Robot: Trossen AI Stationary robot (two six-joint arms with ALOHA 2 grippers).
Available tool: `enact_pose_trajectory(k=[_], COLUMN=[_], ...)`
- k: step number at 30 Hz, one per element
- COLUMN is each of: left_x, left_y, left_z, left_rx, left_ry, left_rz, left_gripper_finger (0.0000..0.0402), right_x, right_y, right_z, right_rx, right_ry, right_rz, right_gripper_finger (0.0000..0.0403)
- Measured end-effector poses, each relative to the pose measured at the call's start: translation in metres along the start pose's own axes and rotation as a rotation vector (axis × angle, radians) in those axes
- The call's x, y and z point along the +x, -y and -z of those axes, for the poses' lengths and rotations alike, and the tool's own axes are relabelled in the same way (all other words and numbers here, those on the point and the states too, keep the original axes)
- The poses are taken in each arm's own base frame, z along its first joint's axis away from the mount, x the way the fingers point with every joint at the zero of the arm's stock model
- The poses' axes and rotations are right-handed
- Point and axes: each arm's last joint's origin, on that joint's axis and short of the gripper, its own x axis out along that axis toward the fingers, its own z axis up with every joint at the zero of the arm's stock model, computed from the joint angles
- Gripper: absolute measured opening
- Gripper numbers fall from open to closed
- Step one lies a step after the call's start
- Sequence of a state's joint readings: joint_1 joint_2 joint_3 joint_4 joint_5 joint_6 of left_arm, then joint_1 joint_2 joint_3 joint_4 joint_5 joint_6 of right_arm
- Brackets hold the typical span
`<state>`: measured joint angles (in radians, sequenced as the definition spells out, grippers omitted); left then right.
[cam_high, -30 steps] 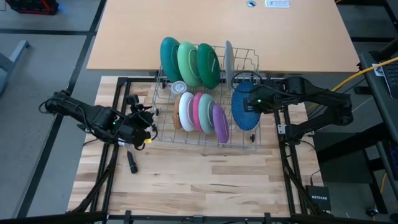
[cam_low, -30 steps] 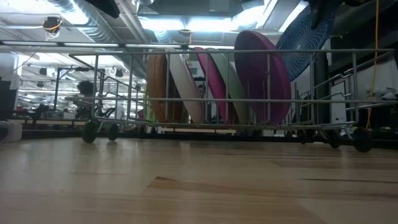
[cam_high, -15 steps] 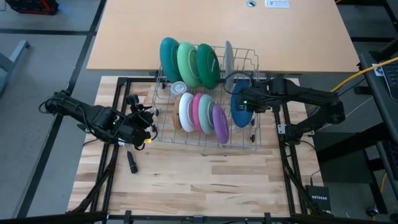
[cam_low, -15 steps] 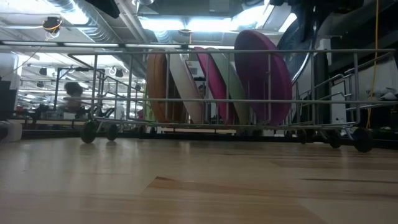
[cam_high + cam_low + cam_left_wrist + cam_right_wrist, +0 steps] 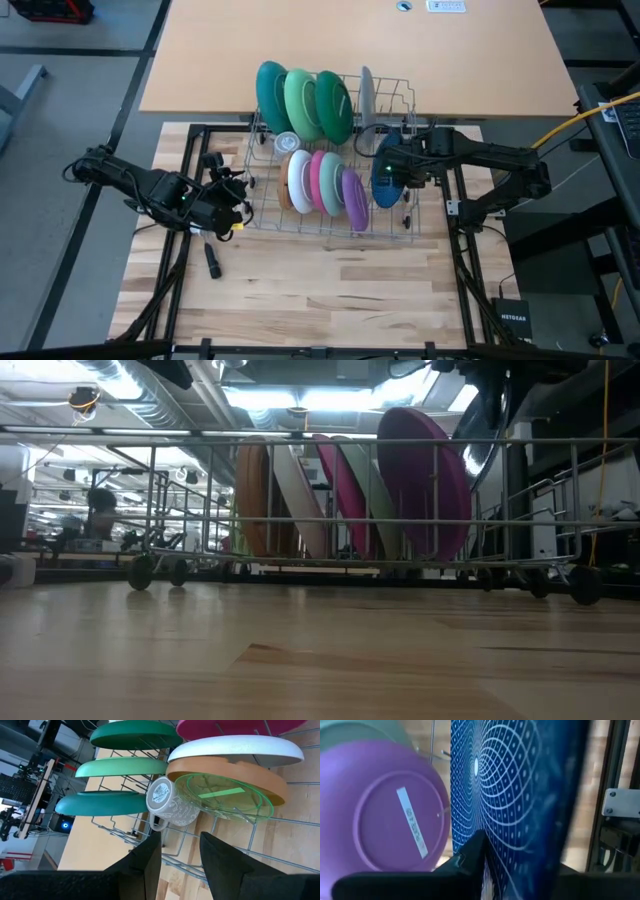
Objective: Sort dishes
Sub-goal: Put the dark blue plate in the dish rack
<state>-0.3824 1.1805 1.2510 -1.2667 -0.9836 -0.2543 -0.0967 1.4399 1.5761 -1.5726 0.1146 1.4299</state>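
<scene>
Wire dish rack (image 5: 335, 160) sits mid-table. Overhead view: back row holds a teal plate (image 5: 271, 92), a pale green one (image 5: 299, 100), a darker green one (image 5: 335, 104) and a grey plate (image 5: 368, 92) edge-on. Front row runs tan (image 5: 285, 190), white plate (image 5: 299, 179), pink (image 5: 318, 178), pale green, purple plate (image 5: 353, 198).

Right gripper (image 5: 392, 170) is over the rack's right end, at a blue patterned plate (image 5: 384, 178) standing on edge just beside the purple one. Right wrist view adds what overhead hides: a dark finger (image 5: 470, 857) lies against the plate's patterned face (image 5: 515, 795), with the purple plate's underside (image 5: 385, 815) and its label close alongside. The other finger is hidden behind the plate, so probably pinching its rim, though I cannot tell for sure.

Left gripper (image 5: 222, 205) stays high beside the rack's left side, fingers apart and holding nothing. Its wrist view shows a mug (image 5: 167, 802) and a clear green dish (image 5: 235, 795) lying inside the rack near the tan plate (image 5: 235, 772).

Low view: front-row plates stand upright behind the wires; a person (image 5: 98, 510) sits far off in the room.
</scene>
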Motion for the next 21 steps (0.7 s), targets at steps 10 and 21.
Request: enact_pose_trajectory(k=[10,21], left_x=[0.0,0.0], left_y=[0.0001,0.0], left_z=[0.0,-0.0001], left_rx=[-0.005,-0.005], left_ry=[0.0,0.0], left_rz=[0.0,0.0], left_gripper_finger=[0.0125,0.0125], right_x=[-0.0006,-0.0012], right_y=[-0.0009,-0.0075], right_z=[0.0038,0.007], right_rx=[-0.002,-0.015], right_ry=[-0.041,-0.094], right_rz=[-0.014,-0.086], right_gripper_finger=[0.006,0.0093])
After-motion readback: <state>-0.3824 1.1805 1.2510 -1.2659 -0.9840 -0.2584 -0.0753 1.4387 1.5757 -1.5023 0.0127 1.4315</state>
